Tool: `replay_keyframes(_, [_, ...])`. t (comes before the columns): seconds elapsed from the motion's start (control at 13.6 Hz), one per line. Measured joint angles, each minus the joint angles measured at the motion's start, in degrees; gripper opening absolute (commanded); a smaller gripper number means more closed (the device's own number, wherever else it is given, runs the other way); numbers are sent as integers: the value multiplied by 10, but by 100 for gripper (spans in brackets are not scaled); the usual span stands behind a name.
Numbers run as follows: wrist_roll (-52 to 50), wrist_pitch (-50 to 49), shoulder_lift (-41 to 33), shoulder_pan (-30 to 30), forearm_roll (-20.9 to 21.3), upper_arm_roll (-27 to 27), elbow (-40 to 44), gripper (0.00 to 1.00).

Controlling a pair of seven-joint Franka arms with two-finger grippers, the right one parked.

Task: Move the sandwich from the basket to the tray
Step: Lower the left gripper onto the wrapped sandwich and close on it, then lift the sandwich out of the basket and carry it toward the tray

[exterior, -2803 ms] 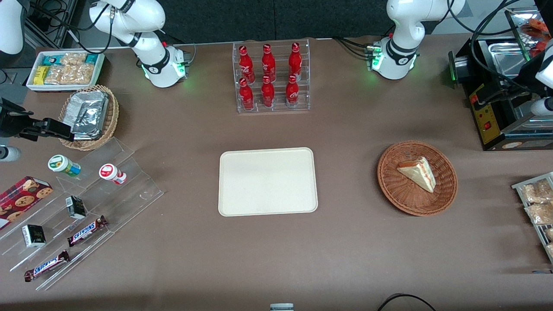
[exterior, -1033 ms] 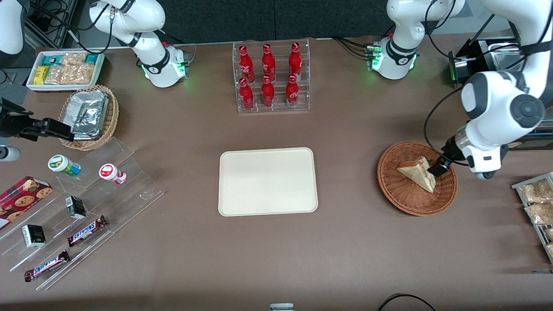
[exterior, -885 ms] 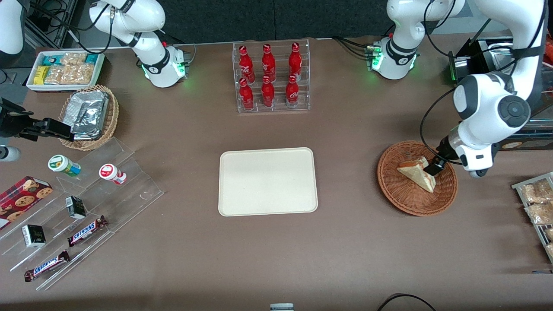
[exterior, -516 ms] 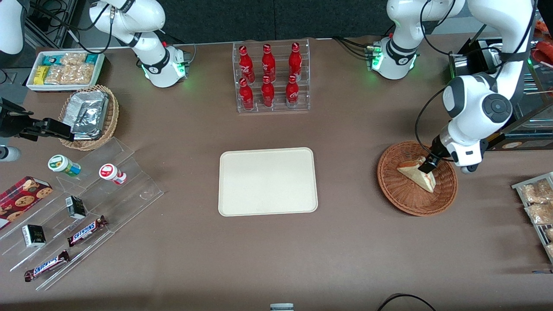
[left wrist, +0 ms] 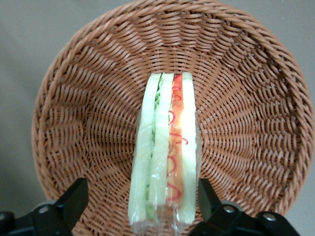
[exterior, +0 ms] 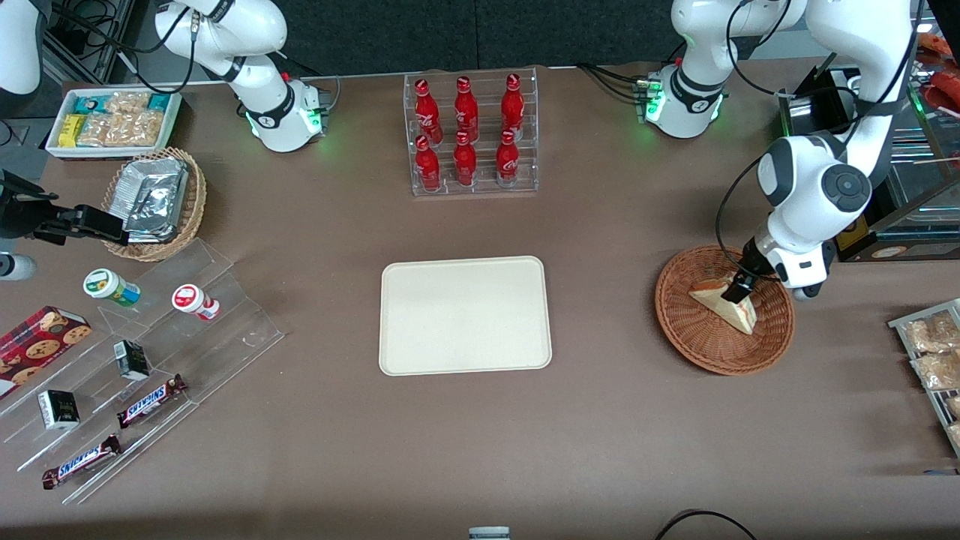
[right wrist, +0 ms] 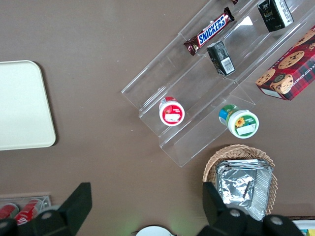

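Observation:
The sandwich, a pale wedge in clear wrap with red and green filling, lies in the round reddish-brown wicker basket toward the working arm's end of the table. In the left wrist view the sandwich stands on edge in the basket. My left gripper hovers just above the sandwich's thick end, open, with one finger on each side of it and a gap to each. The cream tray lies bare at the table's middle.
A clear rack of red bottles stands farther from the front camera than the tray. A black appliance stands close to the basket. Packets on a rack lie at the working arm's end. A tan basket of foil packets and an acrylic snack stand lie toward the parked arm's end.
The left arm came into view and moved toward the table's middle and down over the basket. The open gripper now straddles the sandwich's thick end. The sandwich has not moved.

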Motion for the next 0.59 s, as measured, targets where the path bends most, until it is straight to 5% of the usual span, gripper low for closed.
replay_keyframes(0.3, [-29,12,12,0,0,-12,2,0])
replay_keyframes(0.59, [-35,0,10,0,1,-30,18,0])
